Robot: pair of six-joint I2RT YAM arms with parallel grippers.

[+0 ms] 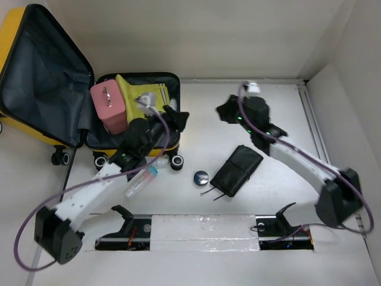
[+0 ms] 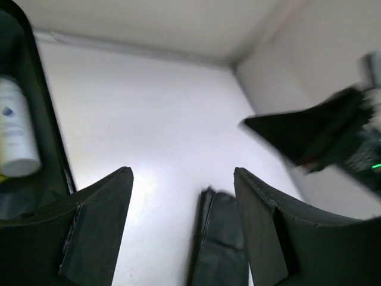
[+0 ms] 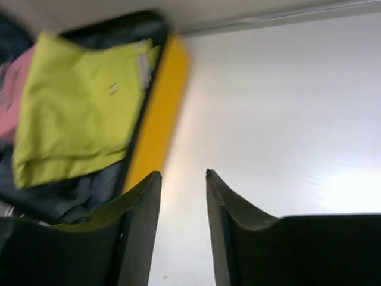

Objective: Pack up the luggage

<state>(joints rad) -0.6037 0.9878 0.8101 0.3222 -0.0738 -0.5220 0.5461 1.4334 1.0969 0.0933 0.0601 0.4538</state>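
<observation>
Luggage (image 1: 36,71) is lying open at the far left of the counter (image 1: 250,65), lid leaning back, yellow shell edge and black zip band showing. The left gripper (image 1: 177,119) is hanging just past the right rim of the packed half, over the counter. Its jaws are standing well apart in the left wrist view, and nothing is sitting between the fingers (image 2: 98,226). Behind and to the left of this gripper, inside the packed half, a pink box-shaped case (image 1: 109,107) is standing upright beside a folded yellow-green cloth (image 1: 140,95). A white bottle (image 2: 15,128) is lying inside the rim, to the left of the left gripper. Below and ahead of this gripper, a black pouch (image 1: 237,170) is lying flat on the counter, with a small round tin (image 1: 202,177) just beside its left edge. A clear tube with a teal cap (image 1: 141,181) is lying beneath the left arm, near the luggage wheels.

The right gripper (image 1: 225,110) is hovering over bare counter, well to the right of the luggage. Its fingers (image 3: 140,232) are showing a narrow gap and are holding nothing. The blurred right wrist view appears to be showing the yellow-green cloth and the yellow shell edge ahead and to the left of this gripper.
</observation>
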